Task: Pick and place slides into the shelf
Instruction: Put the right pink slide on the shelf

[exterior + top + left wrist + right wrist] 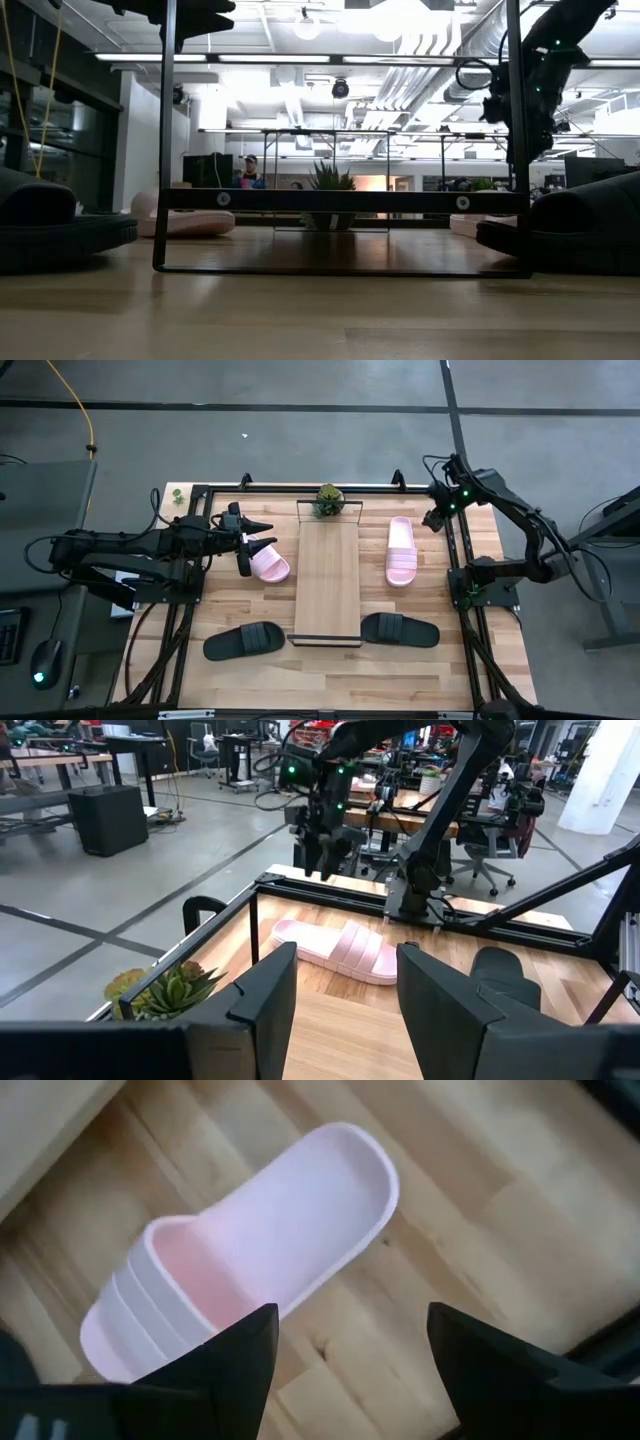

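I see the shelf point(328, 575) lying mid-table, bare; pink slides point(268, 562) point(401, 551) flank it, black slides point(244, 640) point(400, 629) sit beside its near end; my left gripper point(247, 547) hangs open by one pink slide; my right gripper point(350, 1350) hovers open over the other, nothing held.

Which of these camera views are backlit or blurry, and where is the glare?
Low view: bright ceiling lights backlight it, leaving the shelf frame and black slides as dark silhouettes, with sheen on the table. Right wrist view: the pink slide looks soft and washed out. High view: evenly lit.
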### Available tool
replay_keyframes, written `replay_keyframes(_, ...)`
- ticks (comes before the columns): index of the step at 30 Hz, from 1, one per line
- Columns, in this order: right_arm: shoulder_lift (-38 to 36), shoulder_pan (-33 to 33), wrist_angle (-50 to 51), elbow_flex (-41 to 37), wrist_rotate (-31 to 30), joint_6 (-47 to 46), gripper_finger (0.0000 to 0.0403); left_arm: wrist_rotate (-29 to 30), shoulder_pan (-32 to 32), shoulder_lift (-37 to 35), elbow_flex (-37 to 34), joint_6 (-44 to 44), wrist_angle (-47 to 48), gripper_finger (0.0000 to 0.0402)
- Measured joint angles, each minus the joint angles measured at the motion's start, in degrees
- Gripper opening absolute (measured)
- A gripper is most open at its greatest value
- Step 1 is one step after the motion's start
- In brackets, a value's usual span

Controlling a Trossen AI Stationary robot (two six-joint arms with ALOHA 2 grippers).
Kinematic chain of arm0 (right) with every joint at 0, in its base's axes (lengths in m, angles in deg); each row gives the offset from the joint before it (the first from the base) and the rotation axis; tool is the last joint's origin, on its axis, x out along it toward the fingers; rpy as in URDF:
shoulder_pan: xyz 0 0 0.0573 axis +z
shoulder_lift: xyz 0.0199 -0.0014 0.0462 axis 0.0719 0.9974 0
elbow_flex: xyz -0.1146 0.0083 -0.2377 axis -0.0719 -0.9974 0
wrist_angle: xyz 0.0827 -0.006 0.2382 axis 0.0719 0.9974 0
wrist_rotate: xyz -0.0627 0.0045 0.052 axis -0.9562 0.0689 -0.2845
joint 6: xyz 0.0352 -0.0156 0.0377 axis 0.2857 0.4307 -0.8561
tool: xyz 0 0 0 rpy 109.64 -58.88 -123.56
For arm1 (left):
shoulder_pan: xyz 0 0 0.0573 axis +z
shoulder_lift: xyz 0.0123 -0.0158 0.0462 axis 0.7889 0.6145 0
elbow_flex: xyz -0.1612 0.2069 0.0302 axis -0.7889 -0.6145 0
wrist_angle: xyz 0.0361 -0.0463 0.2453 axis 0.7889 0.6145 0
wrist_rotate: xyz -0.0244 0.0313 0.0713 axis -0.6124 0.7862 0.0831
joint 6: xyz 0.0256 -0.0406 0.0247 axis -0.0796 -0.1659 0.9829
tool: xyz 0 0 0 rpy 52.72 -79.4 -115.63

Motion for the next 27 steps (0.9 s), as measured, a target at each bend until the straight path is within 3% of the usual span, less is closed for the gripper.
replay_keyframes(15, 0.0, 7.3, 0.0, -0.6, 5.7, -6.0, 0.0248, 0.0, 0.0, 0.0, 0.0, 0.2, 0.0, 0.0156)
replay_keyframes(27, 2.2, 16.8, -4.7, -0.6, 5.8, -10.5, 0.0248, 0.0, 0.0, 0.0, 0.0, 0.1, 0.4, 0.0156)
